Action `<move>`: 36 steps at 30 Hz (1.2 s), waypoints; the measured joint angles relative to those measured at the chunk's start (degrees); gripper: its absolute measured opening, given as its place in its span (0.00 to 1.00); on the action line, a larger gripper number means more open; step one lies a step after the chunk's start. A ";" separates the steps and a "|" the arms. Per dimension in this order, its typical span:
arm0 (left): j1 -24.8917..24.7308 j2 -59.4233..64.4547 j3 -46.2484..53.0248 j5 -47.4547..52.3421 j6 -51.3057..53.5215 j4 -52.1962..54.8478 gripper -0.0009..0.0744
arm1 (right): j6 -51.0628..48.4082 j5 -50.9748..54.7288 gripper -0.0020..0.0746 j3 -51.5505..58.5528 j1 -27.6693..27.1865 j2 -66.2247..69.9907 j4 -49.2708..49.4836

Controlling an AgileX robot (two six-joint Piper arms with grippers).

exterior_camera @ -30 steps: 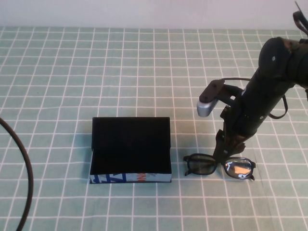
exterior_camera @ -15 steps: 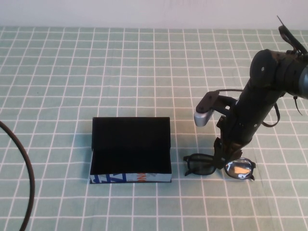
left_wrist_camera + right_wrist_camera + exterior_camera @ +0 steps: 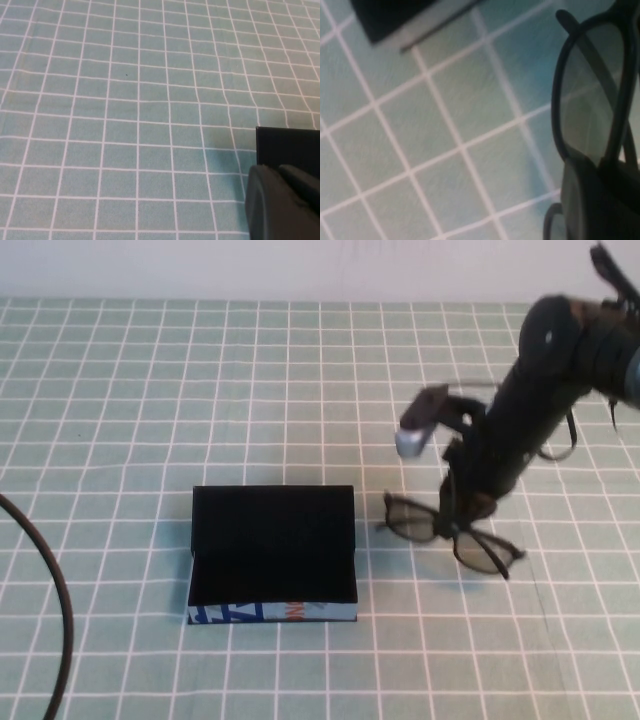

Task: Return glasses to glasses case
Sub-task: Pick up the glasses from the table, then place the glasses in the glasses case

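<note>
Right claw (image 3: 462, 525) pinching glasses (image 3: 440, 527) bridge — lifted beside open glasses case (image 3: 272, 556).

The right arm and the glasses (image 3: 448, 530) are smeared with motion blur in the high view, and the right gripper (image 3: 462, 523) hides the bridge where it's pinched shut on them, so you can't make out the fingertips. In the right wrist view the frame's right edge cuts off most of the glasses, with only one lens showing, and the glasses case (image 3: 405, 17) is just a blurry corner at the top. The left gripper (image 3: 282, 202) is a dark lump cropped at the left wrist view's lower right, and the black cable (image 3: 45, 600) runs off the high view's left edge.
</note>
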 joint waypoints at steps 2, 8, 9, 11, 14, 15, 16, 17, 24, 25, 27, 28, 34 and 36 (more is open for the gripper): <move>0.00 0.00 0.00 0.00 0.00 0.00 0.01 | 0.00 0.15 0.05 -3.12 -0.01 0.00 0.88; 0.00 0.09 0.00 0.00 0.00 0.00 0.01 | 0.10 0.48 0.05 -11.72 2.05 0.00 2.63; 0.00 0.09 0.00 0.00 0.00 0.00 0.01 | 0.10 0.60 0.05 -13.00 2.91 0.00 2.91; 0.00 0.09 0.00 0.00 0.00 0.00 0.01 | 0.10 0.74 0.05 -15.11 5.04 0.00 3.46; 0.00 0.09 0.00 0.00 0.00 0.00 0.01 | -0.35 0.82 0.05 -16.91 9.08 0.13 3.90; 0.00 0.09 0.00 0.00 0.00 0.00 0.01 | -0.64 0.97 0.05 -17.29 10.37 0.39 3.90; 0.00 0.09 0.00 0.10 0.00 0.00 0.01 | -1.37 1.01 0.05 -17.57 12.00 0.64 3.90; 0.00 0.09 0.00 0.10 0.00 0.00 0.01 | -2.22 1.10 0.05 -17.80 13.58 1.20 3.90; -2.27 0.09 0.00 0.43 0.00 0.09 0.01 | -6.26 1.23 0.05 -18.11 20.25 5.17 2.24; -2.54 0.09 0.00 0.43 0.00 0.09 0.01 | -6.29 1.23 0.05 -18.11 20.49 5.73 1.99; -2.93 0.09 0.00 0.43 0.00 0.09 0.01 | -6.42 1.23 0.05 -18.11 20.60 6.86 1.76; -2.93 0.09 0.00 0.43 0.00 0.09 0.01 | -6.42 1.23 0.05 -18.11 20.60 7.22 1.67; -2.93 0.09 0.00 0.90 0.00 0.09 0.01 | -7.06 1.23 0.05 -18.11 20.60 9.09 1.31; -2.93 0.09 0.00 1.02 0.00 0.09 0.01 | -7.15 1.13 0.06 -18.11 20.60 9.24 1.31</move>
